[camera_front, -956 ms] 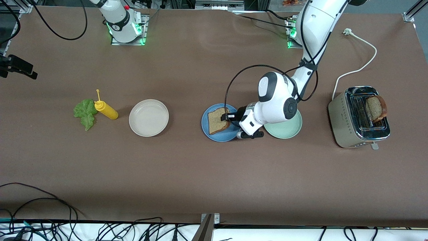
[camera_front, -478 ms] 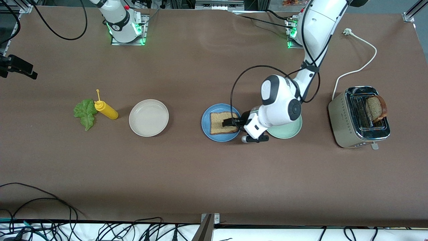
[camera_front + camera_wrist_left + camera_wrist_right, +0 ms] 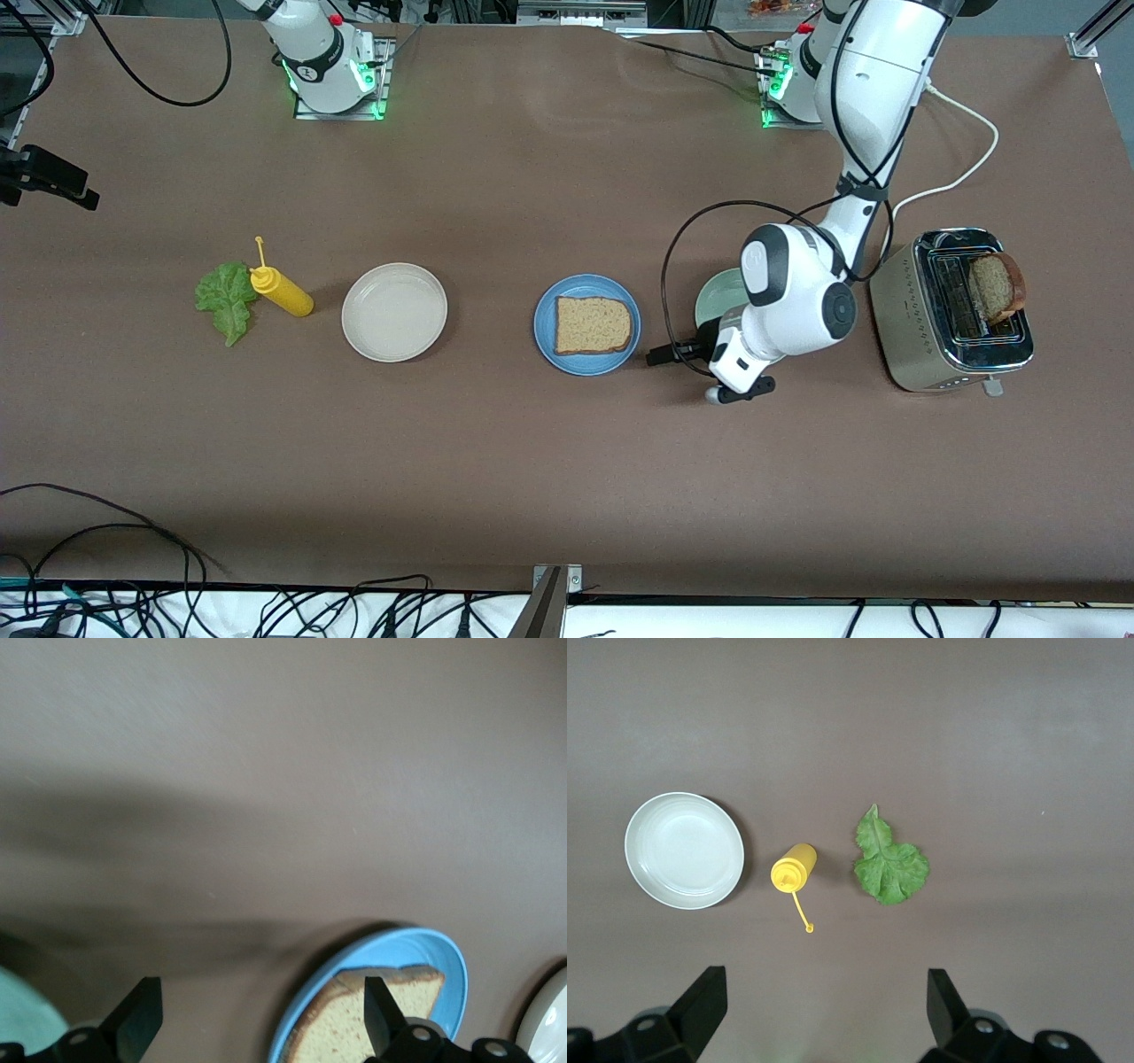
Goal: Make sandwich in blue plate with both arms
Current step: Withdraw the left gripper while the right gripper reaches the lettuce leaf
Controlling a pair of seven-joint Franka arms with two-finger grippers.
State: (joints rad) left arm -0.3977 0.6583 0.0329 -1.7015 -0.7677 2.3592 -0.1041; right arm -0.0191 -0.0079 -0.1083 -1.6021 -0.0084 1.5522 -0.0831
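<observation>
Toast (image 3: pixel 592 324) lies flat on the blue plate (image 3: pixel 543 338). I see both grippers wide open and empty: left gripper (image 3: pixel 666 354) beside the plate, right gripper (image 3: pixel 824 1019) waiting above the lettuce (image 3: pixel 890 865).

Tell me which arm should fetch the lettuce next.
Right, probably. Its open hand hangs high above the lettuce and mustard bottle at its end of the table. The left hand, open and empty, is beside the blue plate, where one toast slice lies, well away from the lettuce.
</observation>
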